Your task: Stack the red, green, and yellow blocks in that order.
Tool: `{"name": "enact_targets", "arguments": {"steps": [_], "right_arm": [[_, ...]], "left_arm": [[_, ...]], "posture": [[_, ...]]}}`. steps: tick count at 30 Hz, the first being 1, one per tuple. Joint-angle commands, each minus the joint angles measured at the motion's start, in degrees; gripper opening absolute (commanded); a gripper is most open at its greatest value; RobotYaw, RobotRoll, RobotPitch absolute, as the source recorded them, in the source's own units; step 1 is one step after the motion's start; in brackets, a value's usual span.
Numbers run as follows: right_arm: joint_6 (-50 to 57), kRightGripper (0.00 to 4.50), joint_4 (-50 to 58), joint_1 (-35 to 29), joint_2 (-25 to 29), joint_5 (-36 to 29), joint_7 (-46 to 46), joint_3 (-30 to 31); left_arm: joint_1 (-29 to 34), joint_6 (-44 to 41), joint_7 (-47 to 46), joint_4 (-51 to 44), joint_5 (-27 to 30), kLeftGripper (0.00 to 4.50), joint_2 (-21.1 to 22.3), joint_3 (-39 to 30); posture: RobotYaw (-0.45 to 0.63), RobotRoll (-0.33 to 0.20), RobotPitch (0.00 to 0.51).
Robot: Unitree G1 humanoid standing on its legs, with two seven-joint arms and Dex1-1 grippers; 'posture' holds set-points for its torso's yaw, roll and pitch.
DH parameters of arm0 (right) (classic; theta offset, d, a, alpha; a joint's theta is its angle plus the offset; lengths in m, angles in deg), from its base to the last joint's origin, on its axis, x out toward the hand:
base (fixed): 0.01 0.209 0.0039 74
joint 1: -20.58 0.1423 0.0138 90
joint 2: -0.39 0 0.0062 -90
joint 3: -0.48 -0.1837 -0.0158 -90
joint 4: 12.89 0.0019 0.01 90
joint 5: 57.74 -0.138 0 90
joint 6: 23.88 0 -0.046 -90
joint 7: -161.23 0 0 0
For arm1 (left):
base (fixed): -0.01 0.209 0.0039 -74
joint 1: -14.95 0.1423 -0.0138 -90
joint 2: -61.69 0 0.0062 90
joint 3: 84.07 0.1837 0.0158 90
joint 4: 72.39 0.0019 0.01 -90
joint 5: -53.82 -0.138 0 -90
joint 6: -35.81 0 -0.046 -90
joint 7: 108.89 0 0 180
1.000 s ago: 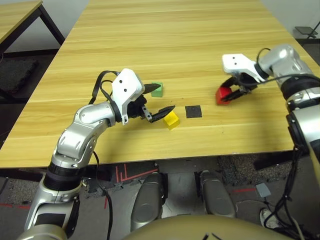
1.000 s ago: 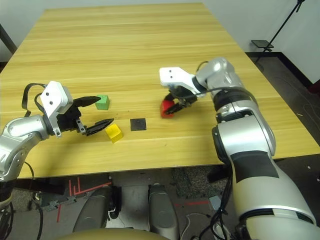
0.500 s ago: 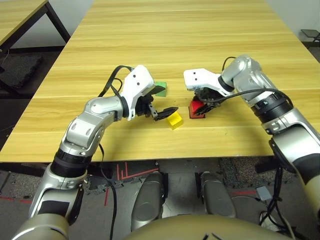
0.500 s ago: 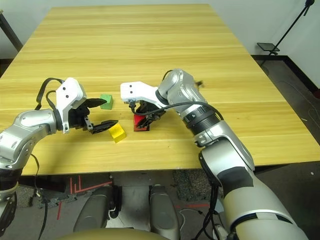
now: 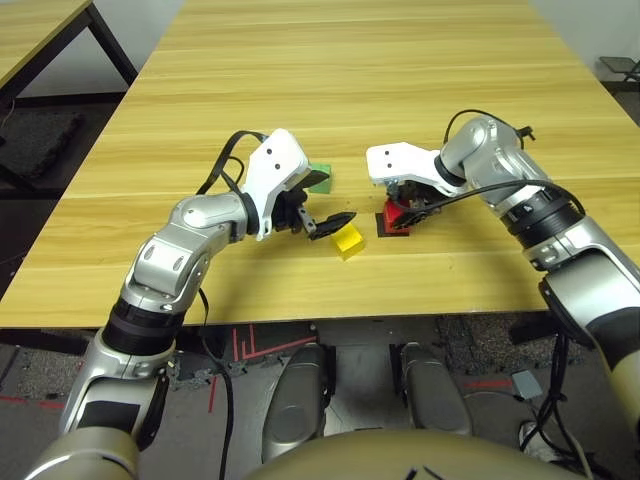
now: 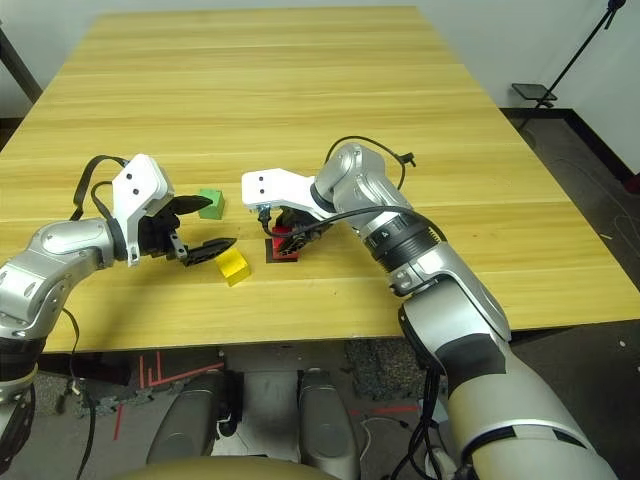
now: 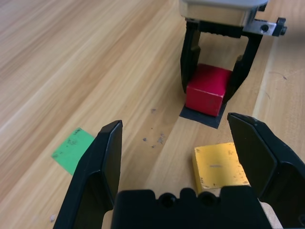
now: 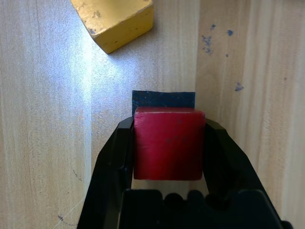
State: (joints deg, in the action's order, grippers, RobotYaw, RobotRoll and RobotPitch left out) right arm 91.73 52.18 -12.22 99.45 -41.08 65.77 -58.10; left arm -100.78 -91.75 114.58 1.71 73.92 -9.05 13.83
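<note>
My right gripper (image 5: 400, 212) is opening around the red block (image 8: 168, 143), one finger on each side. The red block rests on the flat black square patch (image 8: 163, 98) at mid table. The yellow block (image 5: 348, 240) lies on the wood just left of the patch, a little nearer to me. Behind the left gripper's upper finger sits the green block (image 5: 321, 178). My left gripper (image 6: 220, 222) hovers open between the green and yellow blocks, holding nothing and pointing toward the red block (image 7: 208, 89).
The wooden table (image 5: 350, 80) stretches far behind the blocks. Its front edge (image 5: 330, 315) is close below the yellow block. A second table corner (image 5: 40, 25) stands at the far left.
My right gripper has carried the red block from the right side over to the black patch and set it down there. The left gripper has stayed open near the yellow block. The camera view barely shifted.
</note>
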Motion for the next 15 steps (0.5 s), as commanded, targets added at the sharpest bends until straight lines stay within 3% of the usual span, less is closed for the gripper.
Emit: {"name": "enact_targets", "arguments": {"steps": [1,3,10,15], "right_arm": [[-0.5,3.69,1.1,-1.8,1.5,-3.3,1.5,-1.7],[-0.8,4.41,0.5,-1.3,3.7,-5.2,2.4,-4.0],[-1.3,4.46,-3.7,1.1,12.9,-15.6,6.6,-15.7],[0.6,4.46,-1.2,-1.8,17.5,-20.1,7.4,-20.2]], "left_arm": [[-4.9,2.6,2.6,4.7,-2.1,4.5,0.8,1.0],[-9.6,4.6,5.1,9.3,-3.5,4.5,1.2,2.1],[-25.2,18.5,18.5,36.0,-11.3,4.5,-0.8,9.3],[-34.3,32.1,26.7,61.1,-18.4,4.5,-6.0,13.9]], "posture": [[0.37,-0.246,0.092],[0.35,-0.235,0.085],[0.26,-0.216,0.066],[0.16,-0.202,0.053]]}}
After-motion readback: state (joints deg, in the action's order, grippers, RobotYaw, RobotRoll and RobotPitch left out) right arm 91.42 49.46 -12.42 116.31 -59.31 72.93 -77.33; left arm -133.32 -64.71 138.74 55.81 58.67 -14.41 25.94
